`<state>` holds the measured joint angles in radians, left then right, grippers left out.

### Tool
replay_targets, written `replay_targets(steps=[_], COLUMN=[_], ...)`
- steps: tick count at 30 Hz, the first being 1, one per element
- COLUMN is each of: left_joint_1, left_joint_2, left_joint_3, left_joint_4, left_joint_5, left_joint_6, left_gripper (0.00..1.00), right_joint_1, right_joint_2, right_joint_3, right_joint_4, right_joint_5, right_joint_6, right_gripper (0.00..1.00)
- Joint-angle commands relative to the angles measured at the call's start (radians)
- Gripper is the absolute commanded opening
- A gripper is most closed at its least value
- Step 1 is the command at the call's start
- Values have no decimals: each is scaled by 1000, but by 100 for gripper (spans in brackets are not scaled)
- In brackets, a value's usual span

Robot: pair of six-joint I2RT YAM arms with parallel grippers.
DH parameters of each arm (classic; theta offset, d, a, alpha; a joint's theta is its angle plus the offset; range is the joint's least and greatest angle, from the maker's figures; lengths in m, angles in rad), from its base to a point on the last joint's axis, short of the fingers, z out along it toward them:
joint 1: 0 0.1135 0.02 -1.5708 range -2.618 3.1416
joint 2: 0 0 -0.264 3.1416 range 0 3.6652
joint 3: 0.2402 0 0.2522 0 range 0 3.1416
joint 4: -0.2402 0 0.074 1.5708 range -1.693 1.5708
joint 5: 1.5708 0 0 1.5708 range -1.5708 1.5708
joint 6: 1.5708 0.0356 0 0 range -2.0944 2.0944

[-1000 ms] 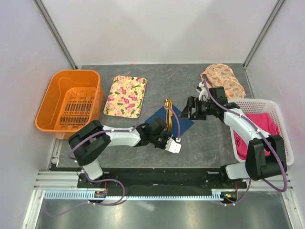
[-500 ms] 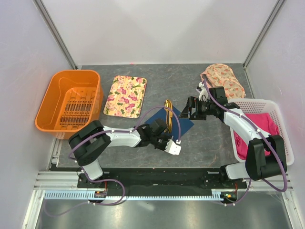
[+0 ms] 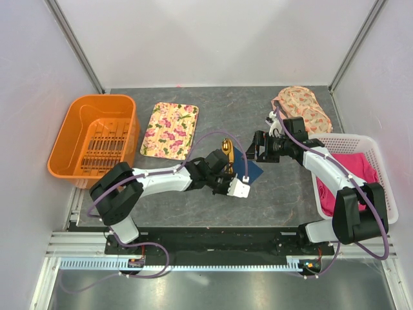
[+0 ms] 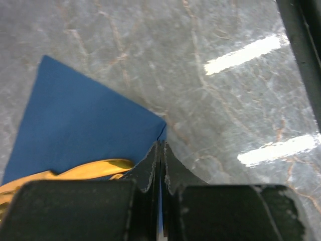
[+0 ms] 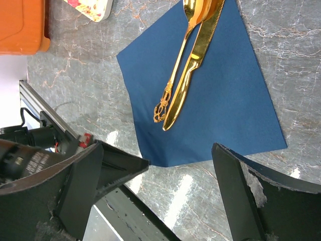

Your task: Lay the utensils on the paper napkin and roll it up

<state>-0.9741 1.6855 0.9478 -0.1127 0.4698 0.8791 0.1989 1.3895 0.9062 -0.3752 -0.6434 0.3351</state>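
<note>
Paper napkin [image 4: 75,120] corner between left fingers [image 4: 178,173]

Left claw [image 4: 160,148] pinched on a corner of the napkin [image 4: 85,120].

The two dark fingers [image 4: 145,173] stood pressed together at the bottom centre, with a thin sliver of blue showing in the seam between them. The napkin's near corner met their tips, and the sheet spread up and to the left from there over the grey, veined desk [image 4: 225,75]. Gold utensils [image 4: 95,168] lay on the napkin at the lower left, just beside the left finger and partly hidden behind the claw's body; which pieces they were could not be told. Two bright streaks of glare crossed the desk on the right, and a dark bar [image 4: 303,45] ran down the top right corner.
</note>
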Motion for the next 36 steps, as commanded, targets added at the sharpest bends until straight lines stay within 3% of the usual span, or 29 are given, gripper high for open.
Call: replay_targets(steps=[1, 16, 19, 26, 36], left_joint_1=[43, 143, 152, 156, 169], left_joint_2=[8, 101, 114, 137, 152], left_joint_3=[66, 170, 175, 183, 180], left_joint_4=[-35, -30, -15, 15, 62], left_joint_5=[56, 73, 66, 41, 18], left_joint_6=[4, 44, 55, 66, 66], left_gripper=[2, 2, 2, 2, 2], right_joint_1=[-4, -4, -4, -4, -4], right_joint_2=[2, 36, 42, 78, 103], right_joint_3=[-9, -20, -30, -76, -138], right_joint_4=[9, 7, 10, 42, 125], right_joint_5=[-16, -33, -50, -113, -153], right_joint_6=[-11, -13, -4, 45, 117], right_gripper=[98, 79, 72, 42, 32])
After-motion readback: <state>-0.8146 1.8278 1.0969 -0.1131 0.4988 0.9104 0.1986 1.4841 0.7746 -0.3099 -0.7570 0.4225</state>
